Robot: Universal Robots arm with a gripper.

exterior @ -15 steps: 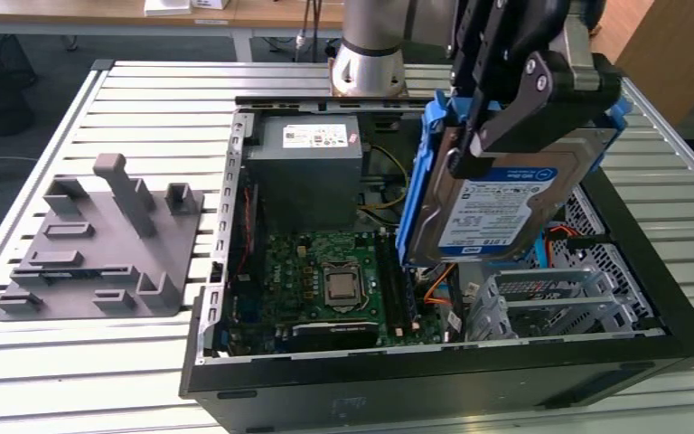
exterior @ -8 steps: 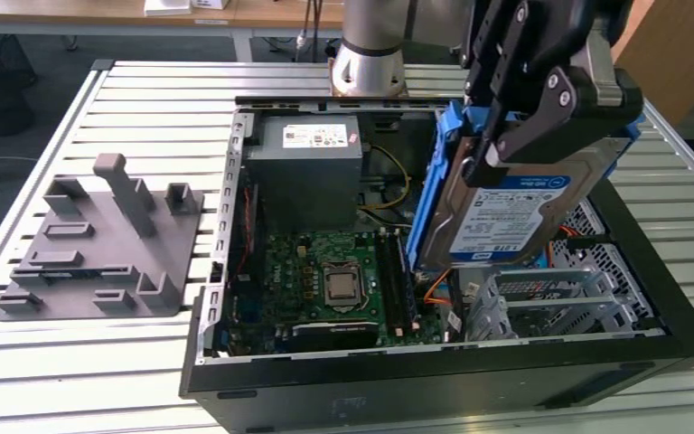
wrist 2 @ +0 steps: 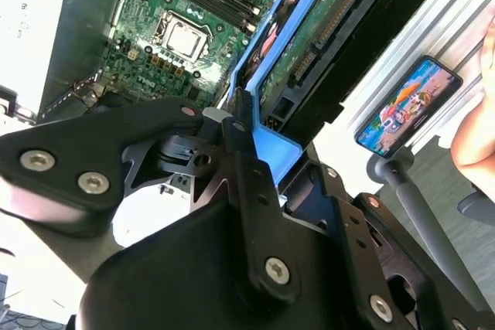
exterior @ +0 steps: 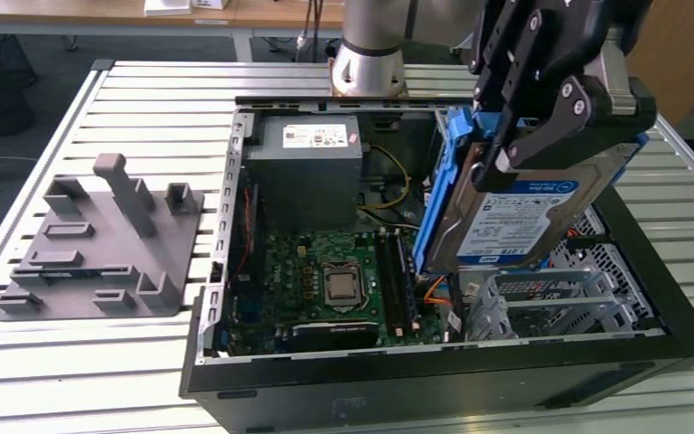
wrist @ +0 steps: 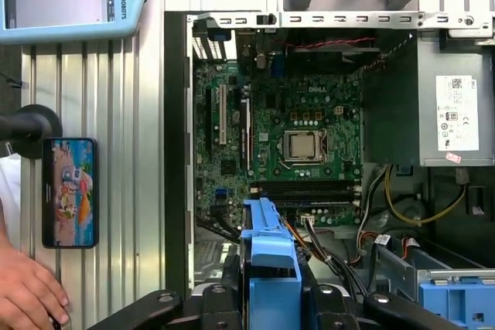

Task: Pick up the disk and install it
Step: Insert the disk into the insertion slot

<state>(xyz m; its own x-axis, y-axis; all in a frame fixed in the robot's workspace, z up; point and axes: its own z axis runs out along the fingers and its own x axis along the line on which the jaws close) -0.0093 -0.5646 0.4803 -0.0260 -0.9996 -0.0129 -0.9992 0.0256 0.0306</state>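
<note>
Exterior view, pincer [exterior: 501, 155] clamped on top of disk [exterior: 523, 223], hanging near-upright over PC case [exterior: 444, 380]

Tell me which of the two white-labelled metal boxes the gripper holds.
The disk, silver in a blue carrier, clamped in the gripper above the case; the grey power supply sits inside the case.

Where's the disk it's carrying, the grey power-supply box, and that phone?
the disk [exterior: 528, 217]: exterior view, on its white-and-blue label.
the power-supply box [exterior: 308, 185]: exterior view, on its plain grey face.
the phone [wrist: 69, 191]: first wrist view, on its lit screen.
</note>
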